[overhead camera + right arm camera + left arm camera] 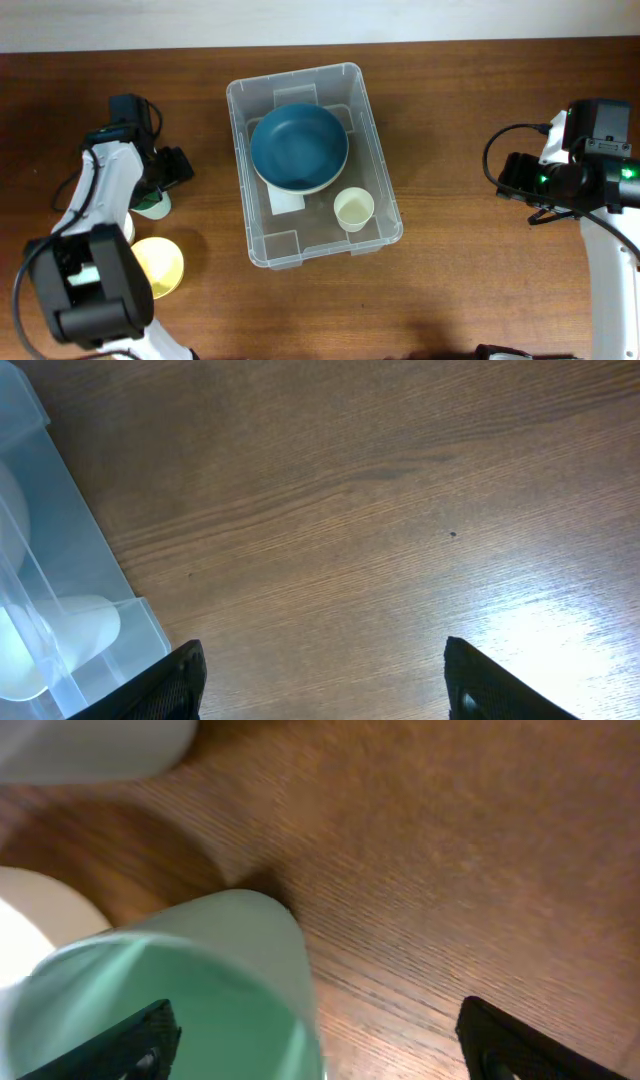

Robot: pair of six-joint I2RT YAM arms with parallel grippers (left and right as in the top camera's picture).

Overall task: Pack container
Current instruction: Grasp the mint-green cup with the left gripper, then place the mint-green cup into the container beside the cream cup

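Inside the container (305, 228), blue bowl (299, 148) and cup (354, 209); left tool (320, 1035), right tool (320, 675) spread.

blue bowl (299, 148) fills container's (238, 170) far half, cream cup (353, 209) in near-right corner, near-left floor free

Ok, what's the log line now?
left end effector: open at green cup; right end effector: open; container: blue bowl, cream cup inside

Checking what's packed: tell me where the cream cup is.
In the overhead view, the cream cup stands inside the container, in its near right corner, just near-right of the blue bowl.
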